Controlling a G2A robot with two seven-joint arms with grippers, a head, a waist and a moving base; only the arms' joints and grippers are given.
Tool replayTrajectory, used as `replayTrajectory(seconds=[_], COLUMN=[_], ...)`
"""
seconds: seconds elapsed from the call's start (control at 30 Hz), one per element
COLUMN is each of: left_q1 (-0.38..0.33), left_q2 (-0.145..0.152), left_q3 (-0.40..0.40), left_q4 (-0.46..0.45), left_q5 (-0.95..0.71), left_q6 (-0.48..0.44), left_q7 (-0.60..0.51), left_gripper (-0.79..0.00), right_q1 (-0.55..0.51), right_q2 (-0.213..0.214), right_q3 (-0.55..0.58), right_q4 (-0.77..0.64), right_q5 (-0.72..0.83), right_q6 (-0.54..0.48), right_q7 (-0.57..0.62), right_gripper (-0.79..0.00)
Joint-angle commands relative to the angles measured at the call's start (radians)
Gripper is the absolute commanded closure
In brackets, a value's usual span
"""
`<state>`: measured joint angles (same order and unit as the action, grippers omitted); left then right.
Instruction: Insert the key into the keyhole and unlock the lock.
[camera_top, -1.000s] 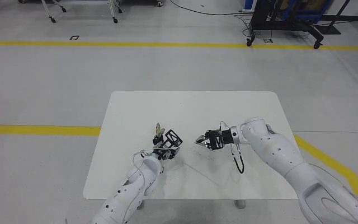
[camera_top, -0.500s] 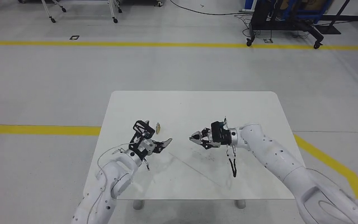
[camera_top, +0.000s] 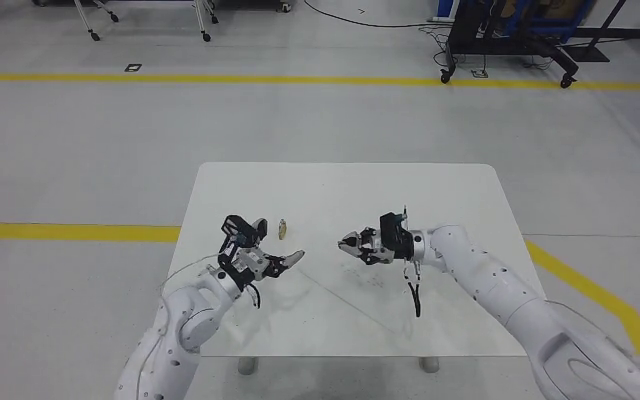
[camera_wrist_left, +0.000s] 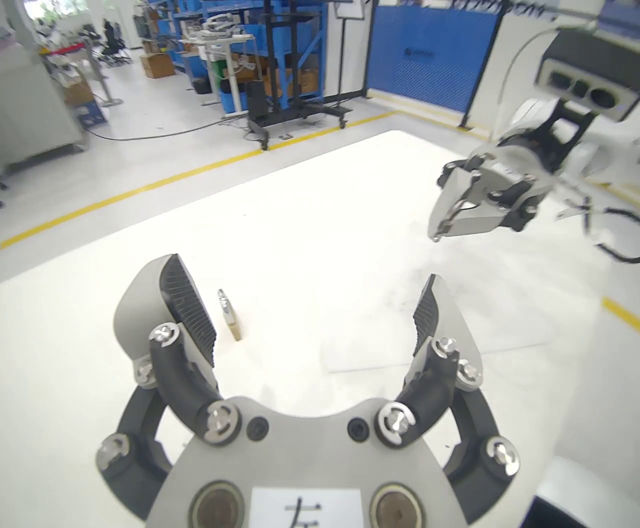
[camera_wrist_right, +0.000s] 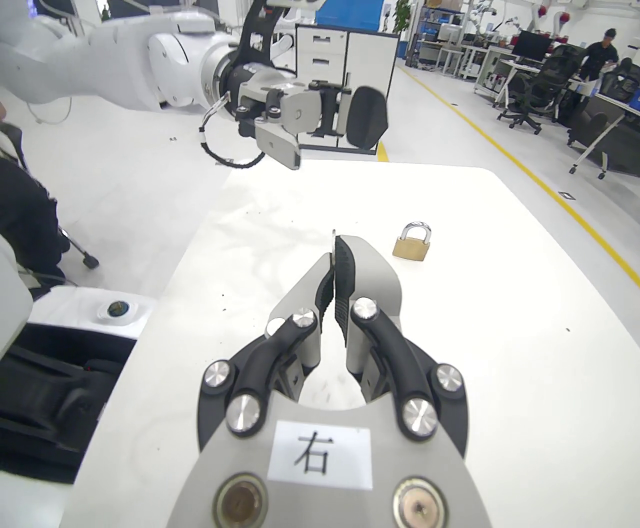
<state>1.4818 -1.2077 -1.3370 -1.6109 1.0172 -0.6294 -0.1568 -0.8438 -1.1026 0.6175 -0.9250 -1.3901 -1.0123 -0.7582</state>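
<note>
On the white counter (camera_top: 440, 190) the padlock (camera_wrist_right: 411, 243) stands upright, shackle up, near our left pincer (camera_wrist_left: 305, 300). Its jaws are spread wide with nothing between them, which we judge is to take the body and steady it. Our right pincer (camera_wrist_right: 334, 252) is clamped on a thin metal sliver, likely the key (camera_wrist_right: 333, 235). Its tip points forward for insertion, well apart from the padlock.
</note>
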Motion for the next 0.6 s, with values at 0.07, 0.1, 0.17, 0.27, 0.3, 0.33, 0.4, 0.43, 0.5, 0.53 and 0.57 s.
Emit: replayTrajectory(seconds=[0.07,0.1,0.17,0.27,0.3,0.33,0.4,0.43,0.5,0.53,0.57], left_q1=[-0.097,-0.125,-0.179,-0.252,-0.278,-0.283,-0.283,-0.283,-0.283,-0.282,-0.276], left_q2=[0.009,0.012,0.019,0.030,0.036,0.038,0.038,0.038,0.038,0.038,0.037], left_q3=[0.002,0.012,0.040,0.081,0.072,0.069,0.069,0.069,0.069,0.069,0.071], left_q4=[0.185,0.226,0.298,0.369,0.381,0.383,0.383,0.383,0.383,0.381,0.378], left_q5=[-0.438,-0.533,-0.712,-0.920,-0.914,-0.906,-0.906,-0.906,-0.906,-0.908,-0.914], left_q6=[-0.237,-0.268,-0.303,-0.295,-0.282,-0.281,-0.281,-0.281,-0.281,-0.277,-0.266], left_q7=[-0.196,-0.257,-0.388,-0.592,-0.634,-0.639,-0.639,-0.639,-0.639,-0.634,-0.620], left_gripper=[-0.785,-0.785,-0.785,-0.785,-0.785,-0.785,-0.785,-0.785,-0.785,-0.785,-0.785], right_q1=[0.019,0.029,0.055,0.096,0.096,0.096,0.096,0.096,0.096,0.096,0.096], right_q2=[-0.012,-0.014,-0.015,-0.006,-0.006,-0.006,-0.006,-0.006,-0.006,-0.006,-0.006], right_q3=[-0.113,-0.147,-0.205,-0.279,-0.279,-0.279,-0.279,-0.279,-0.279,-0.279,-0.279], right_q4=[0.018,0.019,0.015,0.003,0.003,0.003,0.003,0.003,0.003,0.003,0.003], right_q5=[0.252,0.326,0.477,0.638,0.638,0.638,0.638,0.638,0.638,0.638,0.638], right_q6=[0.000,0.000,0.000,0.000,0.000,0.000,0.000,0.000,0.000,0.000,0.000], right_q7=[0.098,0.133,0.193,0.272,0.272,0.272,0.272,0.272,0.272,0.272,0.272], right_gripper=[0.000,0.000,0.000,0.000,0.000,0.000,0.000,0.000,0.000,0.000,0.000])
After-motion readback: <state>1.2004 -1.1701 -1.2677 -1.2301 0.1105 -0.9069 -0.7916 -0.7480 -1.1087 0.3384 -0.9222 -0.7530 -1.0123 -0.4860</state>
